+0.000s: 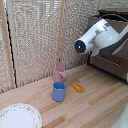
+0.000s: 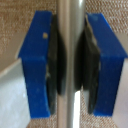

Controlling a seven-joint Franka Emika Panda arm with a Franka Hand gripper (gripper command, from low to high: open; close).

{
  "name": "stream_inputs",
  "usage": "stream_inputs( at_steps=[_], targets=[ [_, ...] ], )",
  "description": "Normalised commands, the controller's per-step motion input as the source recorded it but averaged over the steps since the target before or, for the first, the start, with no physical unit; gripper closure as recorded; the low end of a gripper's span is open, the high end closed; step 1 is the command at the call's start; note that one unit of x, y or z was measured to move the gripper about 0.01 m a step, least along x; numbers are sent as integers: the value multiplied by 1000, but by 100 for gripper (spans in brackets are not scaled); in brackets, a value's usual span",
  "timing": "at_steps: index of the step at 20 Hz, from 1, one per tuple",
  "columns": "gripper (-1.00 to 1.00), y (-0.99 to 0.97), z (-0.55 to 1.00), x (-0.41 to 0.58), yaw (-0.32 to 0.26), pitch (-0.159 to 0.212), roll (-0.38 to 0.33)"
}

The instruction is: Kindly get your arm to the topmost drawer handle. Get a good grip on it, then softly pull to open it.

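The glossy white arm (image 1: pixel 97 37) reaches across to the dark brown wooden drawer unit (image 1: pixel 111 62) at the exterior view's right; its gripper is hidden behind the casing there. In the wrist view the gripper (image 2: pixel 70 67) has its blue fingertips (image 2: pixel 37 65) closed from both sides on the thin silvery drawer handle (image 2: pixel 70 30), with the dark pads pressed against the bar. The handle does not show in the exterior view, and I cannot tell how far the drawer stands out.
On the light wooden table (image 1: pixel 100 107) stand a blue cup (image 1: pixel 59 91), a pink cup (image 1: pixel 59 74), a small orange object (image 1: pixel 77 87) and a patterned white plate (image 1: pixel 19 116). A woven screen (image 1: pixel 35 35) closes off the back.
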Motion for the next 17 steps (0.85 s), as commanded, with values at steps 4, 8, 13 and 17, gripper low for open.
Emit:
stream_inputs(
  at_steps=[4,8,13,17],
  targets=[
    [-100,-5,473,79,31,11,81],
    [-100,90,483,92,-75,-28,189],
    [-100,402,23,115,-130,-88,338],
    [-100,347,2,98,-148,-2,369]
  ],
)
